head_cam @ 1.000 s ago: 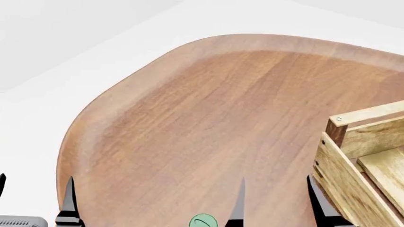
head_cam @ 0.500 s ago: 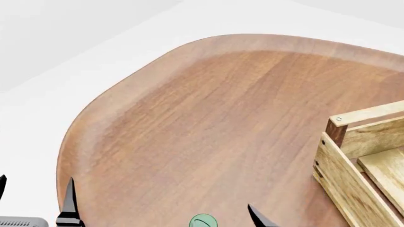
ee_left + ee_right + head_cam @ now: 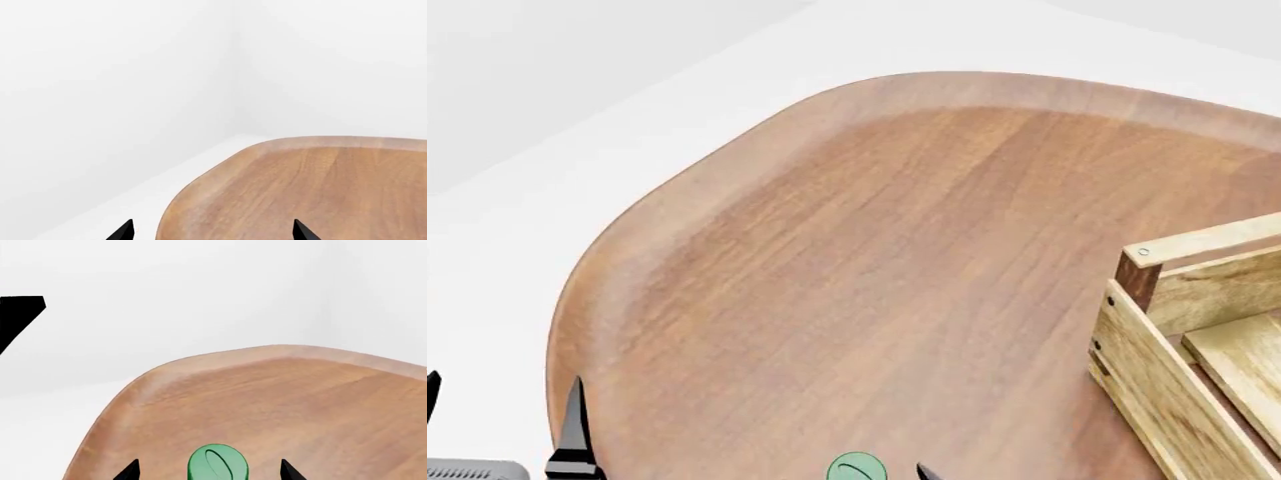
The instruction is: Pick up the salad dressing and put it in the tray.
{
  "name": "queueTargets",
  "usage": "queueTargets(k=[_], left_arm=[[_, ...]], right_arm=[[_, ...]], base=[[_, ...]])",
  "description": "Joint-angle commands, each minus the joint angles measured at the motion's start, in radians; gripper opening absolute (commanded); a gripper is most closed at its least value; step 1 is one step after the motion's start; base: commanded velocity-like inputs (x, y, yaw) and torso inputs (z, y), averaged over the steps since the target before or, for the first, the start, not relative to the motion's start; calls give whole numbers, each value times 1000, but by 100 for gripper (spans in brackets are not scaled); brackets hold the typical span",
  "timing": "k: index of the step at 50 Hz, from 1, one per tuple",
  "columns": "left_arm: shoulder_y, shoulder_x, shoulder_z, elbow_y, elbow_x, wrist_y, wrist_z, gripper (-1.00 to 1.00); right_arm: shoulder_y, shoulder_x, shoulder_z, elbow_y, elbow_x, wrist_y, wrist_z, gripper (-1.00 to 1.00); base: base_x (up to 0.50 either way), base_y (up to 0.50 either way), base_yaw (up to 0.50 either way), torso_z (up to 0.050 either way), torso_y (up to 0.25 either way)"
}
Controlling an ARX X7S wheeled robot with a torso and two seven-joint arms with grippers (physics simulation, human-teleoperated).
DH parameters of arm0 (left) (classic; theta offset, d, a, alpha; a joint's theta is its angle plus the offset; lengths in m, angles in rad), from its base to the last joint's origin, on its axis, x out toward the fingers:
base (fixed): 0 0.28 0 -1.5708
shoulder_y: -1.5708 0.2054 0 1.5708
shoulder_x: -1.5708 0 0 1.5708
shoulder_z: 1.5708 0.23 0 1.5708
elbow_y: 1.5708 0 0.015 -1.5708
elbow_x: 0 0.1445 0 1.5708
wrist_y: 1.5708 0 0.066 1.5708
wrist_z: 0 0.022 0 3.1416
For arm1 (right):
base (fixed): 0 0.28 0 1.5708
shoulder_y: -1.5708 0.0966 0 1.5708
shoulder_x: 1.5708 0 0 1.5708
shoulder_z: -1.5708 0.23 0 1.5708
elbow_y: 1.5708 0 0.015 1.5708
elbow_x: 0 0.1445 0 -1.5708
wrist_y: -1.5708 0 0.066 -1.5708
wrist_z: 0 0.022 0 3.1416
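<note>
The salad dressing's round pale green top (image 3: pixel 857 468) shows at the bottom edge of the head view, on the wooden table (image 3: pixel 894 260); the bottle below it is cut off. In the right wrist view the green top (image 3: pixel 217 463) sits between my right gripper's two black fingertips (image 3: pixel 209 471), which stand wide apart on either side without touching it. In the head view only one right fingertip (image 3: pixel 926 472) shows, just right of the top. The tray (image 3: pixel 1190 340), a light slatted crate with a dark corner post, stands at the right edge. My left gripper (image 3: pixel 212 231) is open and empty over the table's left rim.
The table has a rounded raised rim (image 3: pixel 627 230) with white floor beyond it. My left gripper's fingertips (image 3: pixel 571 425) rise at the head view's lower left beside the table edge. A black arm part (image 3: pixel 17 315) shows in the right wrist view.
My right gripper has dropped and shifted left toward the green top; its two tall fingertips near the tray have sunk almost out of the head view. The bottle, tray and left gripper have not moved.
</note>
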Motion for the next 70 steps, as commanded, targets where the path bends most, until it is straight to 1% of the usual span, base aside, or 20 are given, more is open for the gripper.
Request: queueTargets(k=[1, 9, 22, 32, 43, 57, 65, 66, 70], left_arm=[[1, 18, -20, -2, 15, 6, 22, 100], [0, 15, -18, 2, 12, 3, 19, 100], [-2, 11, -14, 1, 10, 5, 13, 100], [-1, 8, -10, -2, 8, 9, 10, 100], [1, 5, -7, -3, 5, 12, 6, 100], [1, 1, -8, -13, -1, 21, 4, 100], [-1, -1, -5, -14, -3, 20, 0, 100], [-1, -1, -5, -15, -3, 21, 0, 100], [-1, -3, -4, -13, -4, 21, -1, 100]], right_arm=[[14, -23, -5, 60, -14, -7, -63, 100], [26, -27, -21, 94, -19, -9, -74, 100], [62, -43, -7, 184, -17, -22, -67, 100], [77, -45, 1, 199, -9, -19, -60, 100], [105, -62, -37, 241, -25, -24, -80, 100], [171, -103, -63, 394, -35, -45, -106, 100], [188, -110, -58, 432, -29, -54, -106, 100], [189, -111, -56, 435, -29, -54, -103, -100], [185, -110, -55, 430, -31, -59, -94, -100]], base=[[0, 0, 0, 0, 0], [0, 0, 0, 0, 0], [0, 0, 0, 0, 0], [0, 0, 0, 0, 0], [0, 0, 0, 0, 0], [0, 0, 0, 0, 0], [0, 0, 0, 0, 0], [0, 0, 0, 0, 0], [0, 0, 0, 0, 0]])
